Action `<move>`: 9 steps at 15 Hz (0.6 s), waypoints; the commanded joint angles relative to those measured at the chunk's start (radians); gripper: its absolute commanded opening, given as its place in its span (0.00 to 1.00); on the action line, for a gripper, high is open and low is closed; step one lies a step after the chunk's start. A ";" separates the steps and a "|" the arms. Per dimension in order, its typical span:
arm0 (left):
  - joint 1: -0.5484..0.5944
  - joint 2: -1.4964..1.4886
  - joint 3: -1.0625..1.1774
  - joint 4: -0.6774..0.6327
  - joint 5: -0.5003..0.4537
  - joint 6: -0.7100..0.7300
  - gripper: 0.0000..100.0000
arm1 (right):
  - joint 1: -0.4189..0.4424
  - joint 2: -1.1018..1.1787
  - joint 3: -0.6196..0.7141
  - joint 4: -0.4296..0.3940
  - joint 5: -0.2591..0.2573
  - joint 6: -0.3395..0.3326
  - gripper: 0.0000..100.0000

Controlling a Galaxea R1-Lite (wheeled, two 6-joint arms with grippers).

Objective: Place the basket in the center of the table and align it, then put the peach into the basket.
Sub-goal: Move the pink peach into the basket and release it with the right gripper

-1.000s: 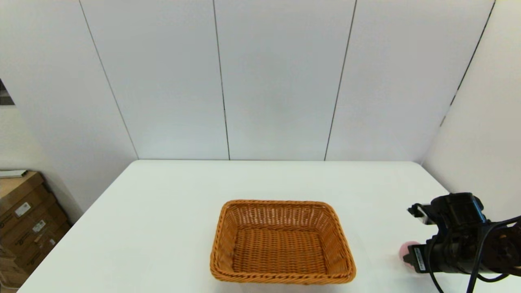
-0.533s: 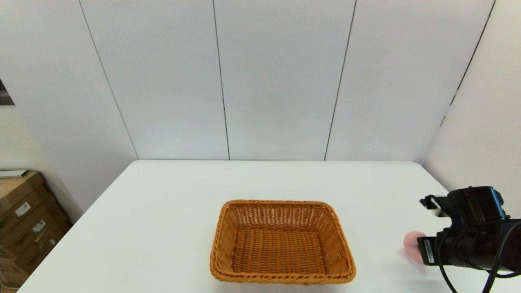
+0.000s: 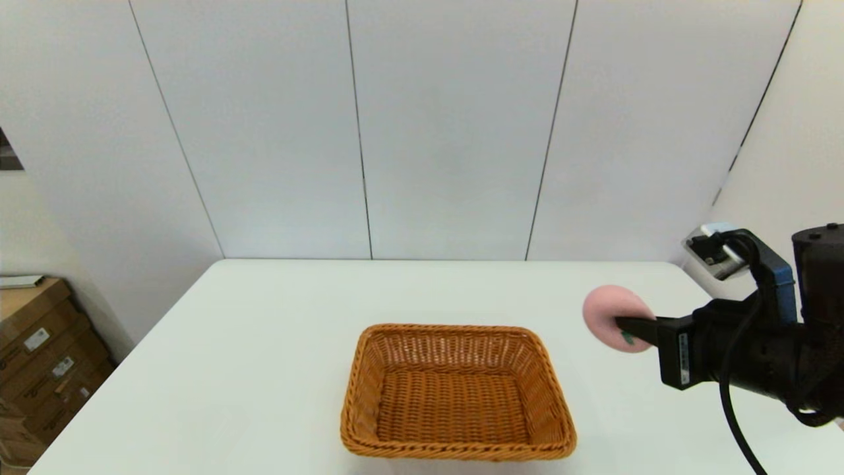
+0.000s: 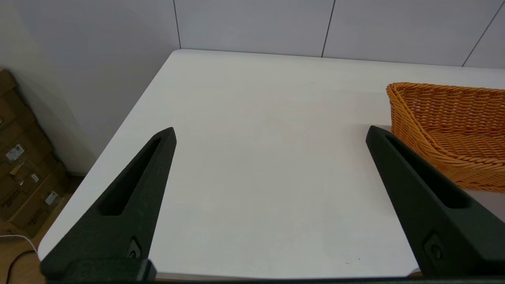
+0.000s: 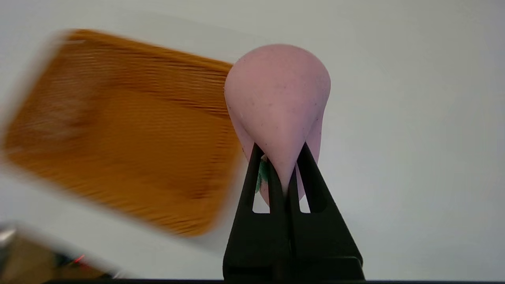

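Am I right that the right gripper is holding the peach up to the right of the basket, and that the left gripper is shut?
Not quite: the left gripper is open, its fingers spread wide in the left wrist view. The right gripper does hold the peach right of the basket.

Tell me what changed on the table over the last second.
The right gripper, shut on the small round pale-pink toy peach, lifted it off the white table and carried it toward the oblong orange-brown wicker basket. The basket stayed put; the left gripper is open, parked.
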 commanded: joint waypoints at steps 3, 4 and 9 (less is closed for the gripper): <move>0.000 0.000 0.000 0.000 0.001 0.000 1.00 | 0.235 0.083 -0.124 0.150 -0.005 0.044 0.00; 0.000 0.000 0.000 0.000 0.001 0.000 1.00 | 0.242 0.104 -0.121 0.146 -0.005 0.026 0.00; 0.000 0.000 0.000 0.000 0.001 0.000 1.00 | 0.243 0.259 -0.149 0.138 -0.006 0.017 0.00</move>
